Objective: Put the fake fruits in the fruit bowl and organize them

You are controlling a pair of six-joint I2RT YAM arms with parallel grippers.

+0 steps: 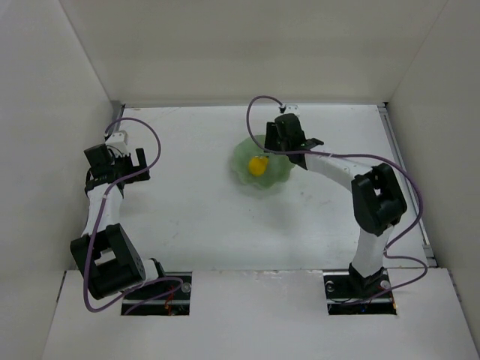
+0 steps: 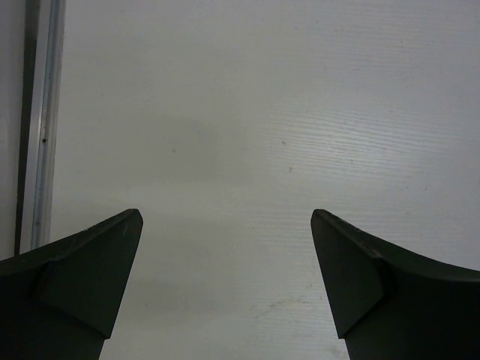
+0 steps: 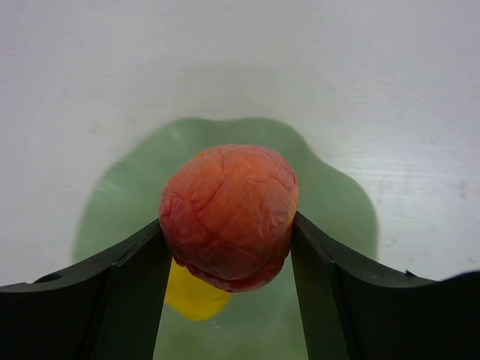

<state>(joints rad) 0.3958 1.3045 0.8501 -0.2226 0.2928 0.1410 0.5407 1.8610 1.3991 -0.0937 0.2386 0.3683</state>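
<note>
Up close, the right tool [image 3: 226, 223] was clenched on the red fruit [image 3: 227, 214], one finger pressed to each side. The fruit was held over the mint-green bowl [image 3: 337, 202], toward its far side as seen from overhead. The yellow pear [image 1: 257, 166] lay inside the bowl near the middle, partly hidden behind the red fruit in the wrist view. The left tool [image 2: 226, 219] was spread wide, nothing between its fingers, over bare white surface [image 2: 262, 112], well apart from the bowl.

left tool [image 2: 226, 217]: jaws apart | under: white table [image 2: 262, 105] | left edge: rail [image 2: 41, 120]
</note>
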